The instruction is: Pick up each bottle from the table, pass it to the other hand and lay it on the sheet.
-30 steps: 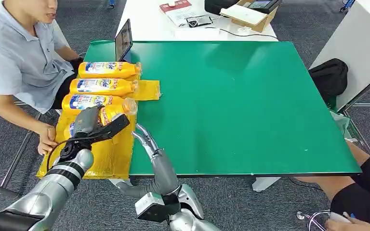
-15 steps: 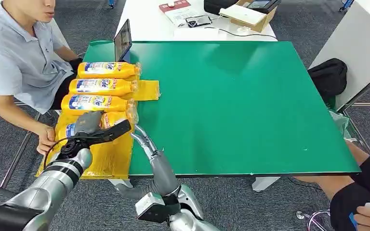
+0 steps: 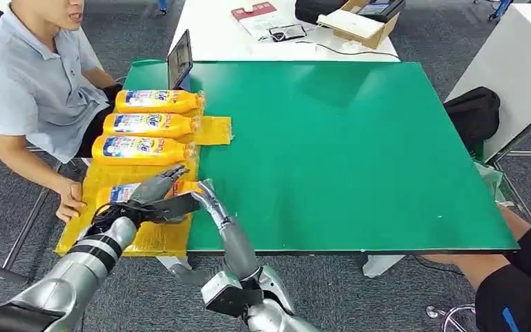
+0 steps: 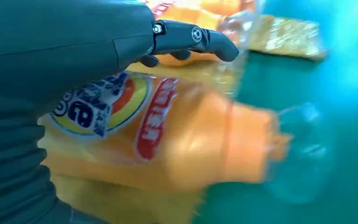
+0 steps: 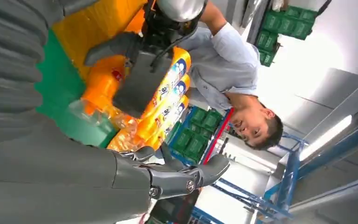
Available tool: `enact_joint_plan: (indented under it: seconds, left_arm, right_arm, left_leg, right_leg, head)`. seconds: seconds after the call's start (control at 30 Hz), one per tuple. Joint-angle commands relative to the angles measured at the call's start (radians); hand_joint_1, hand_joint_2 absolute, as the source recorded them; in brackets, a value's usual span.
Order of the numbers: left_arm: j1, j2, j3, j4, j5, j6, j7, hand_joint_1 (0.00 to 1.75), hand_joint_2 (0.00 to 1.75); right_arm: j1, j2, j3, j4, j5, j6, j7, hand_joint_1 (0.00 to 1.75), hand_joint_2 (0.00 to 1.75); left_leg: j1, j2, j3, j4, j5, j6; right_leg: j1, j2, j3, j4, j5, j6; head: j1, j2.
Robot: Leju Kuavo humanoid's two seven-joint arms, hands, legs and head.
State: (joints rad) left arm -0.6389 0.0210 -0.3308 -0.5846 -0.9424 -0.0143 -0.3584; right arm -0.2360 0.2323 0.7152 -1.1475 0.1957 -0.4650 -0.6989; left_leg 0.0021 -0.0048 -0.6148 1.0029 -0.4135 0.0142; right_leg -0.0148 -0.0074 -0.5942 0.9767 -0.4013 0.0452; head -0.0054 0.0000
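Fingers of the left hand [image 3: 153, 192] lie spread over an orange bottle [image 3: 123, 193] on the yellow sheet [image 3: 153, 235]; the right hand [image 3: 207, 197] hovers beside, fingers loosely extended, empty.

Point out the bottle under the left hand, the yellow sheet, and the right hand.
bottle under the left hand [image 3: 122, 193]: head view, on its label end.
yellow sheet [image 3: 153, 237]: head view, bare near strip.
right hand [image 3: 211, 200]: head view, middle of the hand.
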Motion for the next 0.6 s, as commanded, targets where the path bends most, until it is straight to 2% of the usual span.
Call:
enact_joint_plan:
  seconds: [0.03,0.1,0.27,0.3,0.43,0.6]
  left_arm:
    - [0.191,-0.054,0.096,-0.303,0.361,-0.087,-0.102,0.0,1.75]
    - [0.222,-0.091,0.135,-0.379,0.46,-0.072,-0.116,0.0,1.75]
    - [0.222,-0.091,0.135,-0.379,0.46,-0.072,-0.116,0.0,1.75]
    - [0.232,-0.12,0.167,-0.413,0.536,-0.077,-0.097,0.0,1.75]
    - [0.303,-0.185,0.24,-0.556,0.895,-0.121,-0.011,0.0,1.75]
    - [0.414,-0.197,0.252,-0.692,1.066,-0.087,-0.001,0.0,1.75]
  right_arm:
    - [-0.048,-0.038,0.054,0.031,-0.021,-0.018,0.001,0.0,1.75]
    - [-0.042,-0.043,0.058,0.013,-0.025,-0.029,0.001,0.0,1.75]
    - [-0.042,-0.043,0.058,0.013,-0.025,-0.029,0.001,0.0,1.75]
    - [-0.034,-0.048,0.059,-0.009,-0.024,-0.048,0.001,0.0,1.75]
    - [0.022,-0.079,0.069,-0.214,-0.051,-0.126,0.001,0.0,1.75]
    - [0.087,-0.137,0.066,-0.444,-0.009,-0.178,0.001,0.0,1.75]
  left_leg:
    - [0.0,0.002,0.004,-0.001,-0.001,0.0]
    - [0.0,0.003,0.004,0.0,-0.002,0.0]
    - [0.001,0.001,0.0,0.0,-0.001,0.0]
    - [0.001,0.002,0.0,0.0,-0.001,-0.001]
    - [0.001,0.0,-0.002,0.002,-0.002,0.0]
    - [0.001,0.003,-0.002,0.001,-0.003,0.0]
  right_leg:
    - [0.0,0.002,0.003,-0.001,-0.001,-0.001]
    - [0.001,0.002,0.003,-0.001,-0.001,-0.001]
    - [0.001,0.001,-0.001,0.0,-0.001,-0.001]
    - [0.001,0.002,-0.001,0.0,-0.001,-0.001]
    - [0.001,0.0,-0.003,0.001,-0.001,-0.001]
    - [0.001,0.003,-0.003,0.0,-0.002,-0.001]
  head:
    - [0.0,0.0]
    - [0.0,0.0]
    - [0.0,0.0]
    - [0.0,0.0]
    - [0.0,0.0]
    - [0.0,0.0]
